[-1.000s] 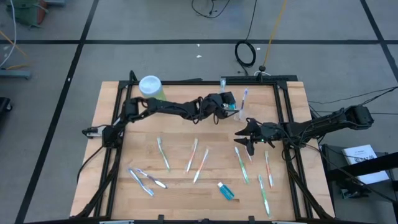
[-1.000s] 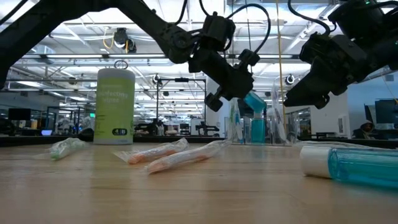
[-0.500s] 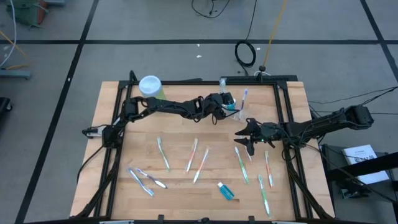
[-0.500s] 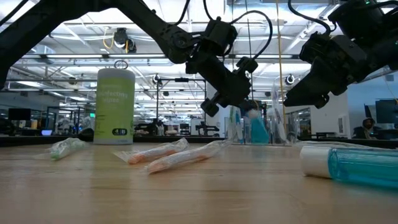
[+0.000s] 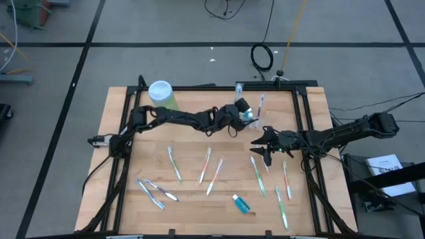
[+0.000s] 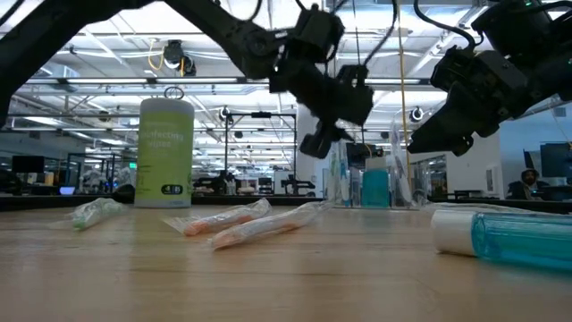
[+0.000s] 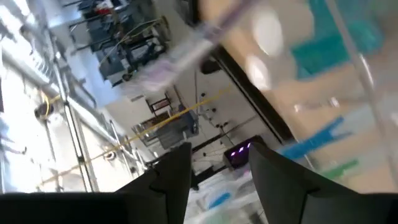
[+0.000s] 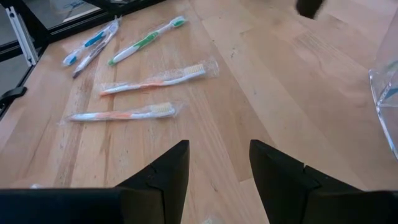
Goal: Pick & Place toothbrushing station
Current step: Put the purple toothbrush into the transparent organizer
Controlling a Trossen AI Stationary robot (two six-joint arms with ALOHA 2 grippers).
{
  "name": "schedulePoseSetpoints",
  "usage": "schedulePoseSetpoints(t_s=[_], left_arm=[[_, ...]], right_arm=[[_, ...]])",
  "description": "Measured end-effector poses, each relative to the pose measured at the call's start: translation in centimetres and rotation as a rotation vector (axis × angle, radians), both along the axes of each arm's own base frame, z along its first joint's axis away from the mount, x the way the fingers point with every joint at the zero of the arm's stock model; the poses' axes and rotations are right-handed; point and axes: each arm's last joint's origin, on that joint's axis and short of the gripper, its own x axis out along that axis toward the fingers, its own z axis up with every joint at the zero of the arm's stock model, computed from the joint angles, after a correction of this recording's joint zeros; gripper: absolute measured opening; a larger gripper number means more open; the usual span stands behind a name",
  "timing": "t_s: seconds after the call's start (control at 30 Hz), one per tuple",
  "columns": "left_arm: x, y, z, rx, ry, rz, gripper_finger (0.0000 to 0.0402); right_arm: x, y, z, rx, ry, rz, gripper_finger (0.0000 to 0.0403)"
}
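Lighting and image quality. In the high view you see the counter (image 5: 133, 199) evenly lit from overhead, with only soft, short shadows and no glare. In the low view, bright ceiling lamps (image 6: 165, 55) backlight the scene, so both arms read to you as dark silhouettes; the mouthwash bottle (image 6: 505, 234) nearest the lens is out of focus. Your left wrist view is heavily smeared by motion blur, with washed-out highlights at one edge. Your right wrist view is sharp on the wrapped toothbrushes (image 8: 152, 78), soft at the dark fingers (image 8: 158, 177).
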Motion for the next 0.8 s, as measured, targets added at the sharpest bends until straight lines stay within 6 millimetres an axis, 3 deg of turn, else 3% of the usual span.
schedulePoseSetpoints(t_s=[0.17, 0.33, 0.6, 0.8], left_arm=[[-1.2, -1.4, 4.5, -0.133, -0.177, 0.021, 0.0147], [-4.3, -1.9, 9.8, -0.346, -0.34, 0.103, 0.0136], [-12.4, -2.8, 17.0, -0.759, -0.47, 0.234, 0.0136], [-19.3, -2.5, 20.3, -1.041, -0.538, 0.396, 0.0136]], right_arm=[[0.0, 0.0, 0.0, 0.003, 0.001, -0.001, 0.016], [0.0, 0.0, 0.0, 0.015, -0.001, -0.007, 0.016], [0.0, 0.0, 0.0, 0.058, -0.005, -0.027, 0.016], [0.0, 0.0, 0.1, 0.099, -0.016, -0.046, 0.016]])
